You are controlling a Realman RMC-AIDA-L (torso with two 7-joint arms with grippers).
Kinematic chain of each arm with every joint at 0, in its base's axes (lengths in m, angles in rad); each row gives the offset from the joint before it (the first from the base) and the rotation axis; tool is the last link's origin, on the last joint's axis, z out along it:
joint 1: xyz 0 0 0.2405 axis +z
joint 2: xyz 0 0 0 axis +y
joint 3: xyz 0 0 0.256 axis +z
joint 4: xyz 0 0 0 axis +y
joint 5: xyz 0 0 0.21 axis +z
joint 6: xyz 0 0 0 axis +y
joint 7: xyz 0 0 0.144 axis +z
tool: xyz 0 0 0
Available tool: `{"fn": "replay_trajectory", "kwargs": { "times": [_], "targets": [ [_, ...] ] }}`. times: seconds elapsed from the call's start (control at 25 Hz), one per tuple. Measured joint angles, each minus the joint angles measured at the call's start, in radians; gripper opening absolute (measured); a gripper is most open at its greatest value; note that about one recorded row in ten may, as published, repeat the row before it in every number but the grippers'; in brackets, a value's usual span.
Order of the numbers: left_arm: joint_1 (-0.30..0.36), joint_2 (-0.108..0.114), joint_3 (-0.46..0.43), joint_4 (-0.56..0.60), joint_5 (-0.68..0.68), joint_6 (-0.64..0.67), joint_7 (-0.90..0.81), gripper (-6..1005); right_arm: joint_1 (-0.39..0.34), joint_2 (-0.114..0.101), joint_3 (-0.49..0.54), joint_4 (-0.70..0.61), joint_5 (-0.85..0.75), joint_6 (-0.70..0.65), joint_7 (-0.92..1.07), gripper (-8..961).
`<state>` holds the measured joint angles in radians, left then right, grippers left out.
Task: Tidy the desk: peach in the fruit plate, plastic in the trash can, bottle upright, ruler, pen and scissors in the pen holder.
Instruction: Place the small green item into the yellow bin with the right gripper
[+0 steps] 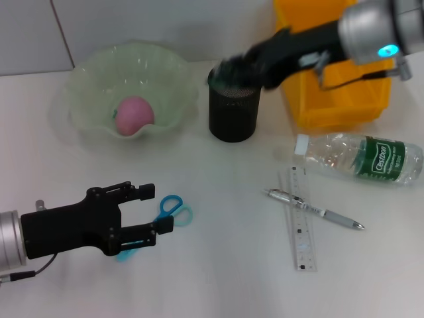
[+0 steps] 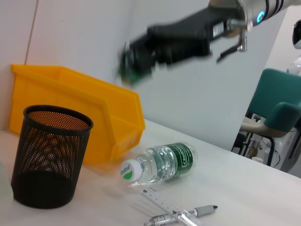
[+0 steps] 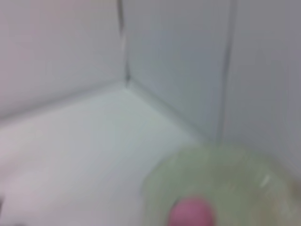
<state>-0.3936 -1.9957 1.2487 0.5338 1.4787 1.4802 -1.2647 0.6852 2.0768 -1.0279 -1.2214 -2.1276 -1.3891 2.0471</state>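
A pink peach (image 1: 134,114) lies in the pale green fruit plate (image 1: 86,79), which also shows in the right wrist view (image 3: 235,174). Blue scissors (image 1: 173,211) lie flat on the desk. My left gripper (image 1: 152,209) hovers open just over their handles. My right gripper (image 1: 228,69) is a blur above the black mesh pen holder (image 1: 233,112). Something greenish shows at its tip (image 2: 127,68), and I cannot tell what it is. The bottle (image 1: 361,158) lies on its side. A pen (image 1: 315,211) lies across the clear ruler (image 1: 298,225). The plastic of the bottle and the bin is clearly in view.
The yellow bin (image 1: 331,99) stands behind the bottle at the back right, close to the pen holder. A wall runs along the desk's far edge. The left arm's black body (image 1: 59,228) reaches in from the near left.
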Motion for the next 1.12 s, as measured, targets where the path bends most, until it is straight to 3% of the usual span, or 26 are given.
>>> {"fn": "replay_trajectory", "kwargs": {
  "times": [0.08,0.2,0.28,0.44,0.48,0.68,1.12],
  "targets": [
    [-0.002,0.0,0.0,0.0,0.0,0.0,0.0,782,-0.041,0.0,0.09,0.001,0.098,0.05,-0.056,314],
    [-0.003,0.0,0.0,0.0,0.0,0.0,0.0,782,-0.066,0.0,0.129,0.009,0.14,0.105,-0.081,300],
    [-0.004,0.0,0.0,0.0,0.0,0.0,0.002,782,-0.099,0.0,0.159,0.031,0.182,0.232,-0.11,290],
    [-0.006,-0.001,0.0,0.0,0.0,0.0,0.003,782,-0.113,0.0,0.161,0.06,0.178,0.357,-0.127,272],
    [-0.008,-0.001,0.0,0.0,0.0,0.0,0.002,782,-0.114,0.0,0.158,0.085,0.144,0.431,-0.128,267],
    [-0.012,-0.002,0.0,0.0,0.0,0.0,-0.004,781,-0.084,0.0,0.155,0.158,-0.014,0.549,-0.094,211],
    [-0.014,-0.003,-0.001,0.0,0.0,0.0,-0.012,781,-0.004,-0.007,0.161,0.329,-0.206,0.608,-0.057,132]
  ]
}}
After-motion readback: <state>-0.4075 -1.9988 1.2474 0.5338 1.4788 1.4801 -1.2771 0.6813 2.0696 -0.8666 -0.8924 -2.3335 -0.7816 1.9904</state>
